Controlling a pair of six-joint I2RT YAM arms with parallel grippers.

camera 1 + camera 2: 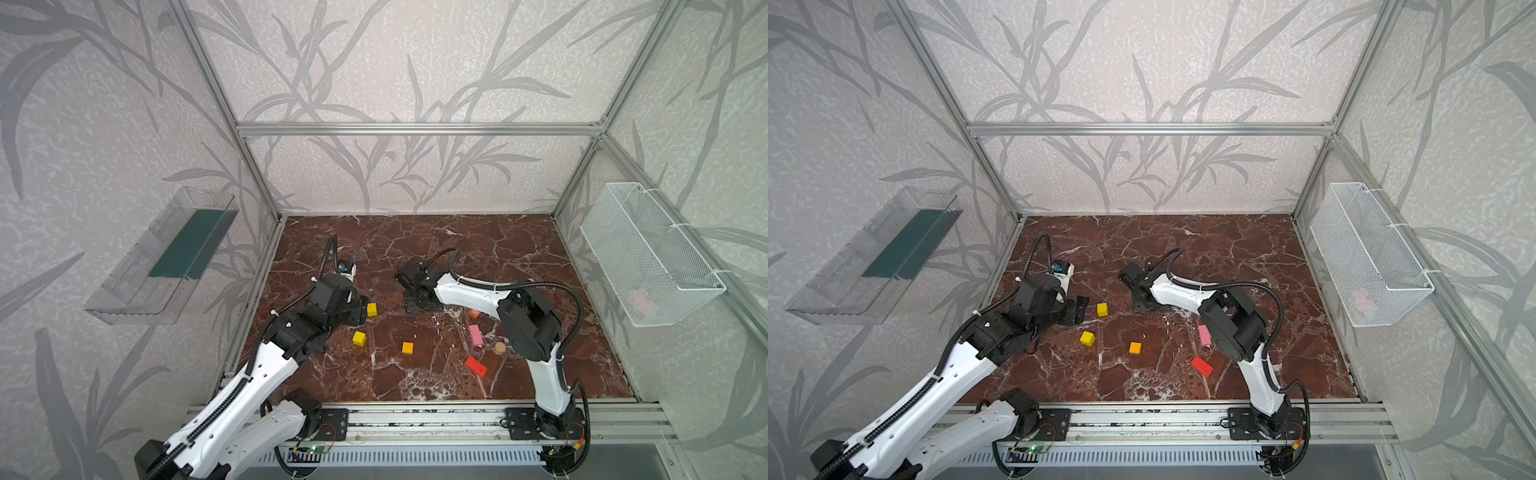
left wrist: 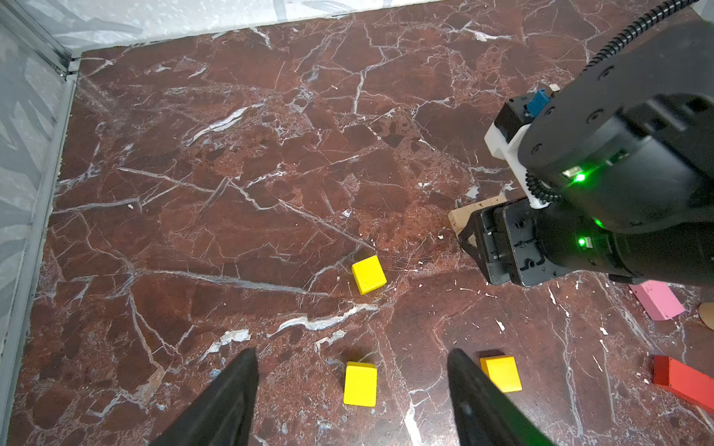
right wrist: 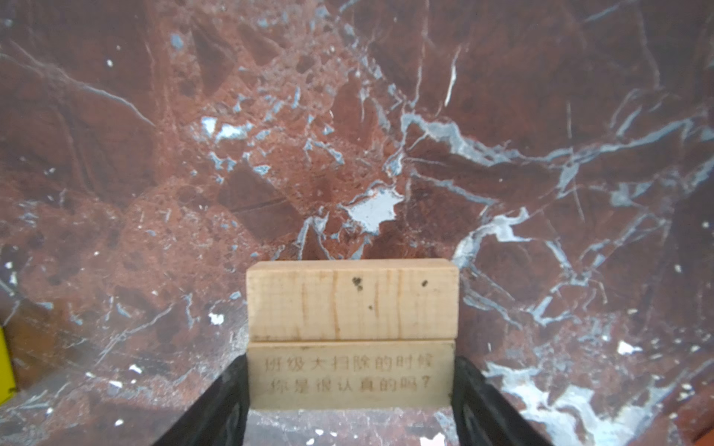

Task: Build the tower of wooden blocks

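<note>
Clear wall bin (image 1: 124,291): dark green sheet (image 1: 191,245) inside. Wire basket (image 1: 665,266): faint pink item (image 1: 640,300), unidentifiable.

Right gripper (image 3: 349,363) low over the table (image 3: 347,154). Its jaws are wide, straddling the engraved tan plank (image 3: 349,390). The second plank (image 3: 351,301) touches it, just beyond the fingertips.

Left gripper (image 2: 352,353) raised, jaws wide, empty. Yellow cube (image 2: 360,384) lies below, between them.

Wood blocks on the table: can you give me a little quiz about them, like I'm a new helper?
1. How many yellow cubes lie on the table?
2. True or false: those cubes are stacked.
3. Which block is between the right end effector's fingers? A: orange cube. B: tan plank with writing. C: tan cylinder.
Key: 1: two. 2: false, they lie apart. 3: B.
</note>
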